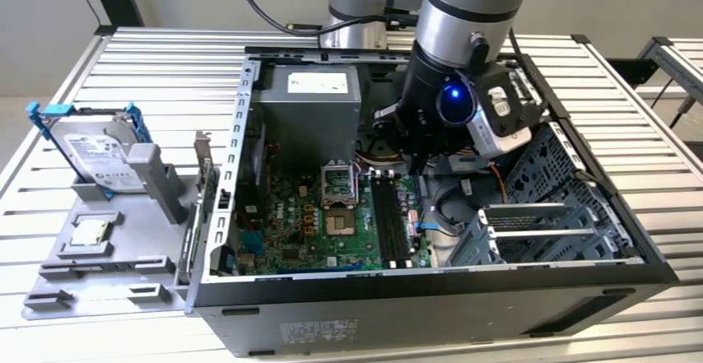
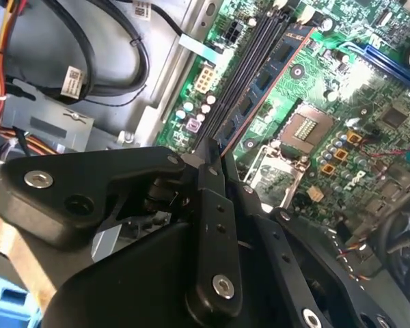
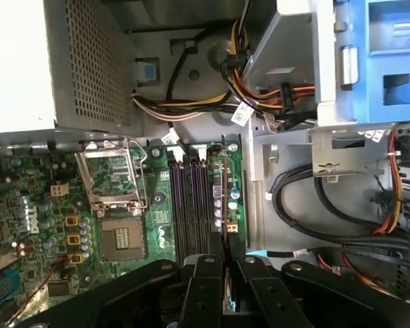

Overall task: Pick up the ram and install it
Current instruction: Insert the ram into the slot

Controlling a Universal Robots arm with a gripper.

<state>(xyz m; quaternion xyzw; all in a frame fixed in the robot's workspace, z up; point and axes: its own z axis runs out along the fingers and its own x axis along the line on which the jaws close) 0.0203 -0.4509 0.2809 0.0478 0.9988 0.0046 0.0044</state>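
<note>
My gripper (image 1: 422, 162) reaches down inside the open computer case (image 1: 236, 174), above the black memory slots (image 1: 387, 211) on the green motherboard (image 1: 288, 231). It is shut on the ram (image 2: 263, 80), a thin dark stick with a row of small chips. In the second wrist view the stick runs out from the fingertips alongside the slots (image 2: 249, 58). The first wrist view shows the ram edge-on (image 3: 227, 236) between the two black fingers (image 3: 201, 287), close to the slots (image 3: 191, 205) at their end. I cannot tell whether it touches a slot.
An open processor socket (image 1: 335, 215) lies beside the slots. The grey power supply (image 1: 313, 100) fills the case's back left corner. A drive cage (image 1: 549, 215) and cable bundles (image 3: 191, 109) crowd the exterior view's right. Outside, a grey tray (image 1: 127, 215) holds a hard drive (image 1: 99, 153) and a silver chip (image 1: 88, 231).
</note>
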